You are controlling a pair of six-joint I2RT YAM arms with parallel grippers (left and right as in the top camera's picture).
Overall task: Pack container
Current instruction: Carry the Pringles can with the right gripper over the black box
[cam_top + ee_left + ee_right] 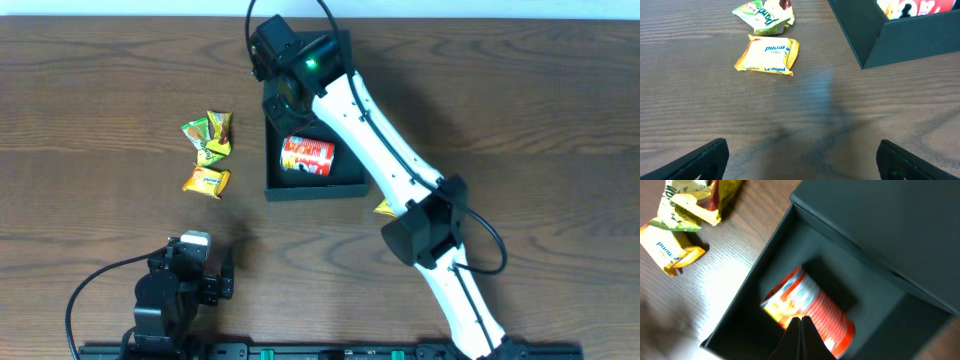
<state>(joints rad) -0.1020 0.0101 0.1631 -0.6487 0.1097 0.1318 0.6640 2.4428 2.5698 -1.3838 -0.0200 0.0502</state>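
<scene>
The container is a dark square box in the middle of the table, its flap lid standing open on the far side. A small red can lies on its side inside it. My right gripper hangs over the box just above the can, shut with nothing between its fingers. Several snack packets lie on the table left of the box. My left gripper stands open and empty low over the table at the near left, short of a yellow packet.
A yellow packet peeks out from under the right arm, just right of the box. The box's near wall stands to the right in the left wrist view. Green packets lie beyond the yellow one.
</scene>
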